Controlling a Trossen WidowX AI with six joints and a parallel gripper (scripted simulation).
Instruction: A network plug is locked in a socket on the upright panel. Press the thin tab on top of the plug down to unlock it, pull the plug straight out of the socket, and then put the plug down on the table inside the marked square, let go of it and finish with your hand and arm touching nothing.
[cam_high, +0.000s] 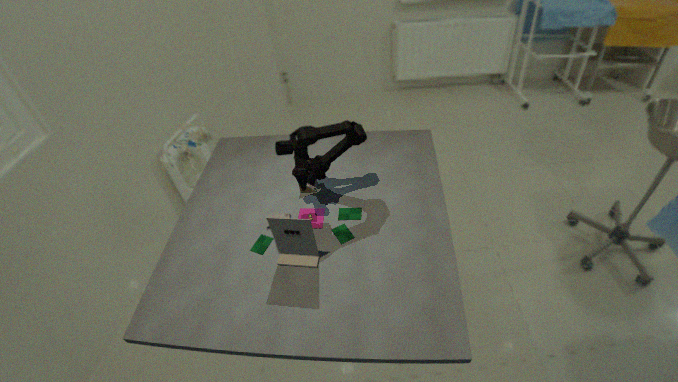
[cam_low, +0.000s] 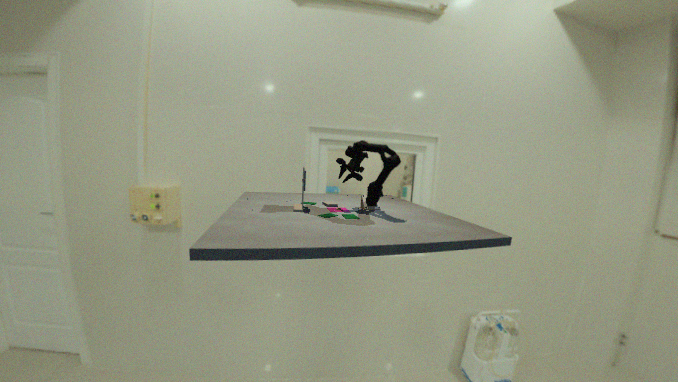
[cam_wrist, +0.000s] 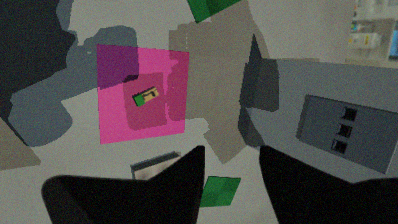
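Note:
The plug (cam_wrist: 145, 95) (cam_high: 310, 216), small, green at one end and yellowish at the other, lies on the table inside the pink marked square (cam_wrist: 115, 125) (cam_low: 334, 209), turned at an angle to its sides. The grey upright panel (cam_high: 300, 245) (cam_low: 304, 185) (cam_wrist: 290, 80) stands beside the square. Its three socket openings (cam_wrist: 344, 130) show dark and empty. My gripper (cam_wrist: 232, 153) (cam_low: 343, 179) is open partway with nothing between the fingertips. It hangs in the air above the table, apart from plug and panel. The state of the plug's tab is too small to tell.
Green patches (cam_high: 350, 214) (cam_high: 343, 233) (cam_high: 261, 244) (cam_wrist: 220, 191) lie on the table around the square. A low pale block (cam_wrist: 155, 170) lies near the square, partly hidden by a finger. The panel has a beige foot (cam_high: 298, 260). Arm shadows cross the table.

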